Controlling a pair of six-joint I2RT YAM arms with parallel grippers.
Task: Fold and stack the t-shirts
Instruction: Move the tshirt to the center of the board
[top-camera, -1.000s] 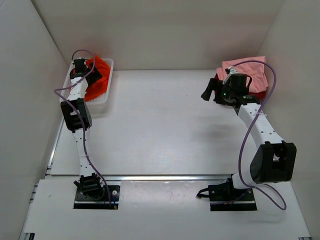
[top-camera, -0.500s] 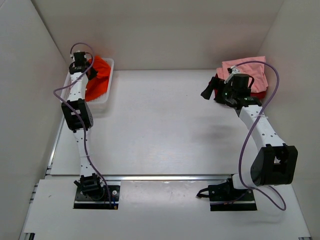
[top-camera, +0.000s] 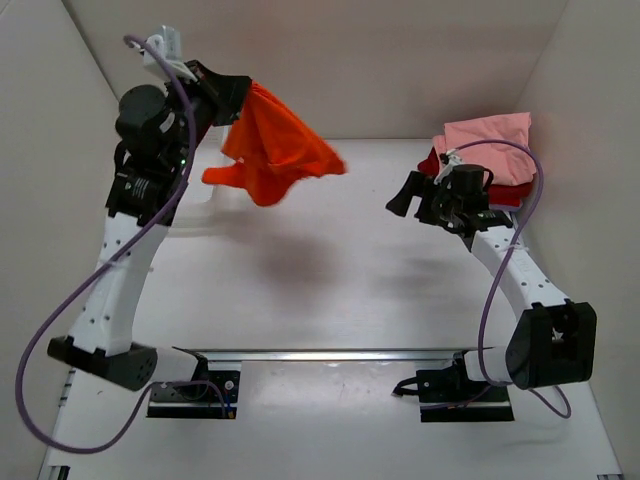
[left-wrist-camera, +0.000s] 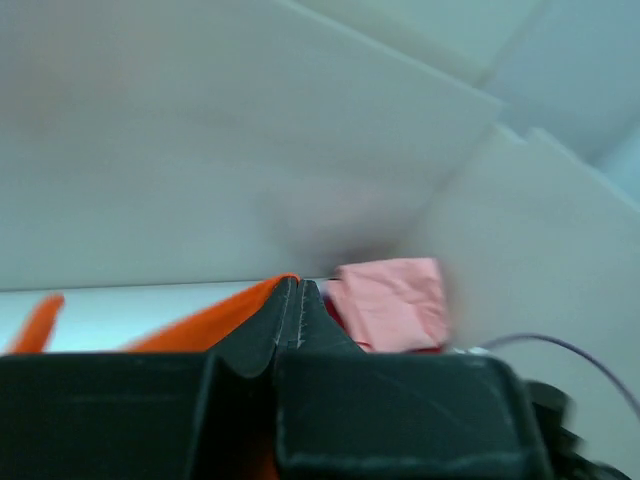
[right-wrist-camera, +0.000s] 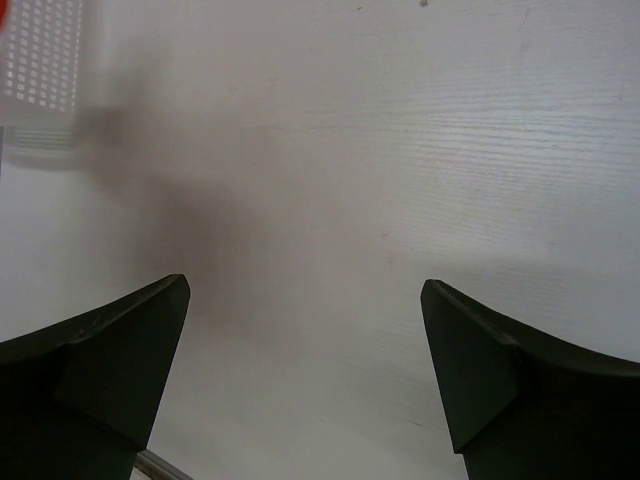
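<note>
The bright orange t-shirt (top-camera: 275, 145) hangs in the air over the table's far left. My left gripper (top-camera: 235, 95) is shut on its top edge, high above the table. In the left wrist view the jaws (left-wrist-camera: 292, 285) are pressed together with orange cloth (left-wrist-camera: 200, 322) beside them. The light pink t-shirt (top-camera: 490, 135) lies folded at the far right on top of the dark red t-shirt (top-camera: 507, 193); the pink one (left-wrist-camera: 392, 300) also shows in the left wrist view. My right gripper (top-camera: 405, 197) stands open just left of that pile, with nothing between its fingers (right-wrist-camera: 305, 283).
The white mesh basket (top-camera: 205, 197) stands at the far left, mostly hidden behind my left arm; its corner (right-wrist-camera: 40, 60) shows in the right wrist view. White walls close the table on the left, back and right. The shirt's shadow falls on the table's middle.
My left gripper shut on the orange t-shirt in the basket, then lifted it high and to the right, out of the basket. My right gripper drifted slightly left and nearer, staying open.
</note>
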